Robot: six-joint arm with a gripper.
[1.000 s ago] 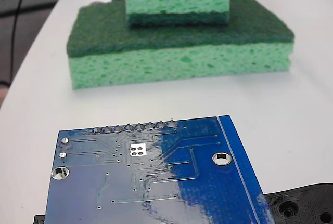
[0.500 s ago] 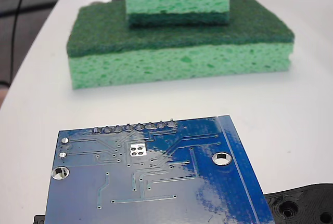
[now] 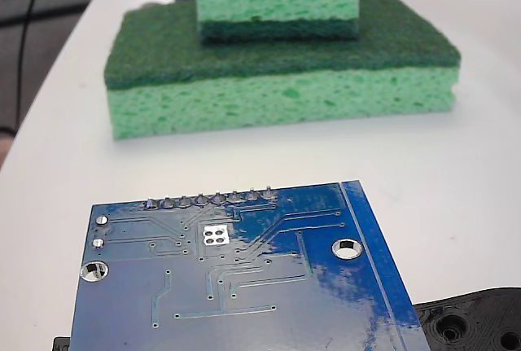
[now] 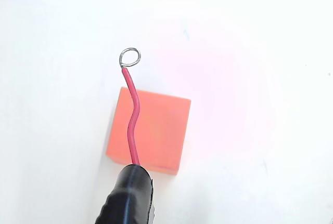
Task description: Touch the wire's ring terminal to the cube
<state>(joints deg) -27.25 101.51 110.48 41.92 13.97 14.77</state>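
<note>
One ring (image 4: 130, 57) on red wire (image 4: 133, 125) past cube's (image 4: 156, 130) far edge, over white table (image 4: 260, 52) | contact unclear | fingers unseen, grip cannot tell

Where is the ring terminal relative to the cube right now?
In the wrist view, the ring terminal appears over bare white table, just past the orange cube's top-left edge; the red wire crosses the cube.

In the wrist view, the small silver ring (image 4: 130, 57) tips a bent red wire (image 4: 133, 125) rising from a black sleeve (image 4: 130, 195) at 6 o'clock, crossing the orange cube (image 4: 161, 130), ring past its 11 o'clock corner.
</note>
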